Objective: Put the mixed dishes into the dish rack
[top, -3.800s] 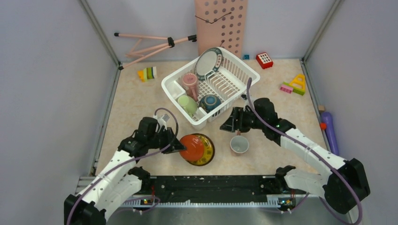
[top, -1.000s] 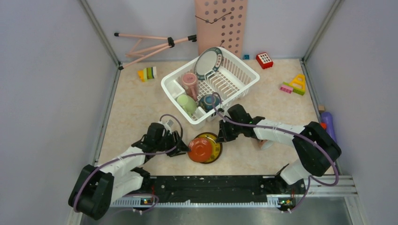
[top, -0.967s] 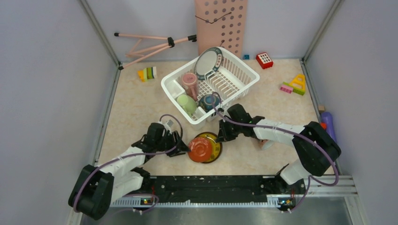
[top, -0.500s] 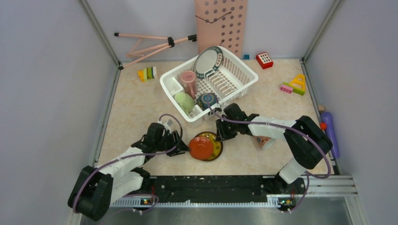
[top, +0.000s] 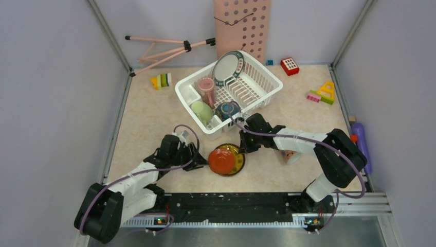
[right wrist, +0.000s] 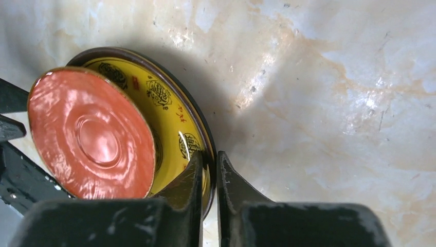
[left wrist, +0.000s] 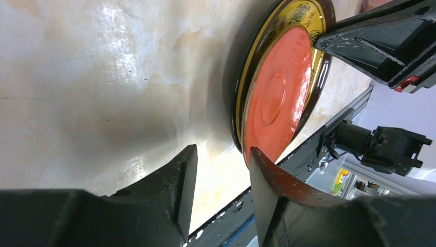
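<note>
Left gripper (left wrist: 222, 152): the fingers are apart and low over the table (top: 149, 113). The edge of the small red saucer (right wrist: 92, 136) is just at their opening, but nothing is gripped.
Right gripper (right wrist: 209, 154): the fingers are almost together and seem to pinch the rim of the olive-yellow dish (right wrist: 169, 118).
Place of the dishes: the saucer lies face up on the yellow dish, shifted toward the left gripper. This stack sits on the table just in front of the dish rack (top: 273, 81), not inside it.
Risk of sliding: I think that if the right arm lifts the dish by its rim, the dish will tilt. The loose, off-centre saucer may then slide off to the table.
Risk of slipping: the pinch is on a thin, glossy rim. The dish could turn between the fingers or escape them.
Risk of collision: the two grippers face each other across the stack. If the left one closes on the saucer while the right one pulls, they may knock together or drag both dishes.
Risk for the rack: the right arm is near its front corner and could push it.
</note>
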Tool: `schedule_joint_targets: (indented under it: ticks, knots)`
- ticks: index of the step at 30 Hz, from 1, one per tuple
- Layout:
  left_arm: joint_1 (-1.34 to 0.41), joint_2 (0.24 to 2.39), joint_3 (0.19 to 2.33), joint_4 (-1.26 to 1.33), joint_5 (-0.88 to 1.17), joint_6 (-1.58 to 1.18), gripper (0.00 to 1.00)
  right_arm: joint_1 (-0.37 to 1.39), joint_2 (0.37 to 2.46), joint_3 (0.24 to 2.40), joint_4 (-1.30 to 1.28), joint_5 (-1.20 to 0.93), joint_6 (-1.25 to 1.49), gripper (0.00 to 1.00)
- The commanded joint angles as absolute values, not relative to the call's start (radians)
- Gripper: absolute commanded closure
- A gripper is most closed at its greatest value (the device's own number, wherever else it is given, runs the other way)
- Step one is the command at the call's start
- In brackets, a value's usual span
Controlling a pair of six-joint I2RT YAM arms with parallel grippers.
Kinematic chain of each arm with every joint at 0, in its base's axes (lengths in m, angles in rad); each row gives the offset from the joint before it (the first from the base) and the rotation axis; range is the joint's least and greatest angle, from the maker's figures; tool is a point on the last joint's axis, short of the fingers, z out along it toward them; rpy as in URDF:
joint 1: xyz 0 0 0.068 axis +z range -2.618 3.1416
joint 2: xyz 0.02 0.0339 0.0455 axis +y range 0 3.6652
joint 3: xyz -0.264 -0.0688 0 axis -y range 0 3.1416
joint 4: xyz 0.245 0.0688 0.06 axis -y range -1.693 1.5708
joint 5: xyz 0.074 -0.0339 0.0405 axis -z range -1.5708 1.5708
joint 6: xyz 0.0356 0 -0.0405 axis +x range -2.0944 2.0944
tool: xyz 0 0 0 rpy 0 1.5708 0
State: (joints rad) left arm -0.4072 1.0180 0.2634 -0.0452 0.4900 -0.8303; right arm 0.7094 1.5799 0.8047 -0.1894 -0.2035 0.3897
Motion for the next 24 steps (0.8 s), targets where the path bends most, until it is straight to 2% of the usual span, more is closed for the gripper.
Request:
schedule_joint_targets:
  ticks: [1, 6, 11, 12, 14, 17, 18, 24]
  knots:
    - [-0.405, 0.975, 0.253, 0.026, 0.512, -0.861, 0.53, 0.707, 1.527, 0.785, -0.208, -0.134, 0.373, 1.0]
    - [-0.417, 0.973, 0.26, 0.046, 0.507, -0.882, 0.48, 0.715, 1.475, 0.791, -0.234, -0.131, 0.379, 1.0]
    - [-0.422, 1.024, 0.261, 0.057, 0.489, -0.884, 0.49, 0.738, 1.43, 0.782, -0.231, -0.143, 0.412, 1.0]
    - [-0.421, 1.036, 0.26, 0.063, 0.49, -0.884, 0.52, 0.742, 1.423, 0.78, -0.227, -0.145, 0.418, 1.0]
    - [-0.423, 1.057, 0.256, 0.079, 0.495, -0.888, 0.67, 0.747, 1.417, 0.779, -0.223, -0.146, 0.422, 1.0]
    - [-0.423, 1.072, 0.259, 0.077, 0.493, -0.88, 0.97, 0.749, 1.417, 0.79, -0.247, -0.112, 0.408, 1.0]
    - [-0.423, 1.071, 0.266, 0.058, 0.486, -0.873, 1.0, 0.749, 1.416, 0.796, -0.265, -0.087, 0.403, 1.0]
    - [-0.423, 1.021, 0.307, -0.079, 0.441, -0.838, 1.0, 0.748, 1.413, 0.808, -0.324, 0.028, 0.383, 1.0]
